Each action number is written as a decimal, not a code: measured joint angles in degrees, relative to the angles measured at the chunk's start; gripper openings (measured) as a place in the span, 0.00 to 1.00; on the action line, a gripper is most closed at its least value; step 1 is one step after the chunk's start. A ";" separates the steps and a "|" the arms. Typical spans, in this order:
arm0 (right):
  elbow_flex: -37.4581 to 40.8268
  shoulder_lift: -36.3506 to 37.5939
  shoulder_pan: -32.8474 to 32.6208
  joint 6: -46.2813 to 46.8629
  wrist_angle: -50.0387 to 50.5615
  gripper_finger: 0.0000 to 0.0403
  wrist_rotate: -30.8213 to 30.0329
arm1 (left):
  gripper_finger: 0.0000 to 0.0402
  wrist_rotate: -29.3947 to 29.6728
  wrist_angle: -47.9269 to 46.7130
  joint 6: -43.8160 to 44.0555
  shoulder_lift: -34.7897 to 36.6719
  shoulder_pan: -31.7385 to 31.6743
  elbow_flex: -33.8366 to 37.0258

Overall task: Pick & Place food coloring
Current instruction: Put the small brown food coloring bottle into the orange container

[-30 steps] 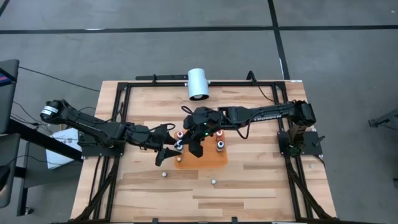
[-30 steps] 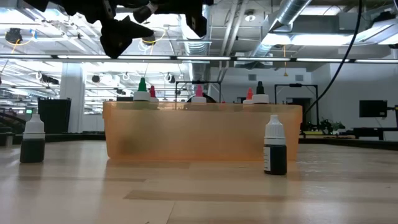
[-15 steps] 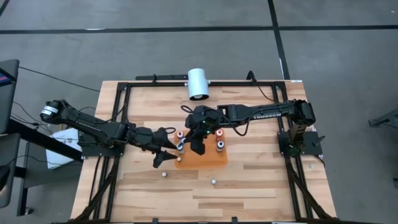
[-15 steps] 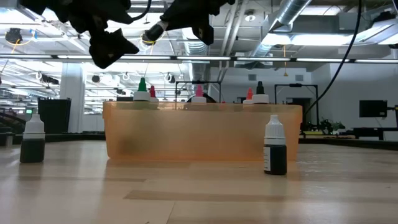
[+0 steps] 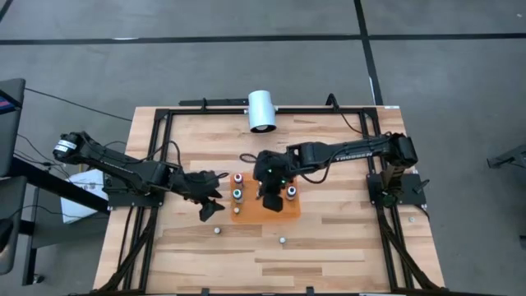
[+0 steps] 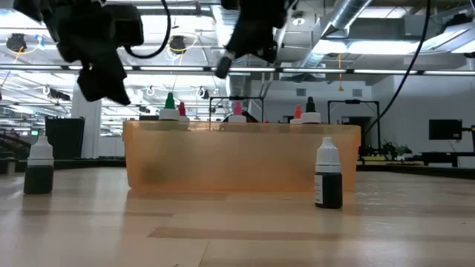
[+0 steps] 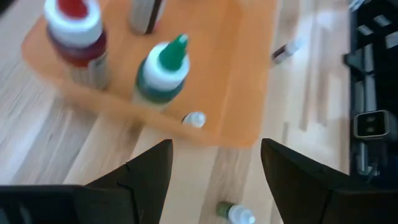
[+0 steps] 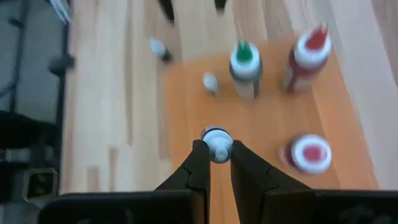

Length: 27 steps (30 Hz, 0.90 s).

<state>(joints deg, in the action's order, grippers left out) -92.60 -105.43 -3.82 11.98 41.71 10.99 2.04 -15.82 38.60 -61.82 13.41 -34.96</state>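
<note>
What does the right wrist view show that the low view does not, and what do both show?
Only the right wrist view: the right end effector shut on a white-capped bottle above the orange tray.

Only the low view: two dark bottles standing on the table outside the tray.

Both: the tray and its green-capped bottle.

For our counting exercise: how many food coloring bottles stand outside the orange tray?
2. One bottle stands near the left gripper; the other bottle stands before the tray. Arms might hide more.
</note>
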 joint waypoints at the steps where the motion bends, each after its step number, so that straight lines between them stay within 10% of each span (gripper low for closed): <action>1: 0.00 0.00 -0.39 0.00 1.41 0.08 -0.75 | 0.59 0.00 -0.90 0.47 0.00 0.00 0.00; 27: 0.00 -5.86 -8.23 9.06 10.06 0.08 -14.36 | 0.59 3.32 -4.69 2.85 0.00 0.02 0.00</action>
<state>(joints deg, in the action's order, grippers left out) -92.60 -111.29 -12.05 21.04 51.77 -3.38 5.37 -20.51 41.45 -61.82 13.43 -34.96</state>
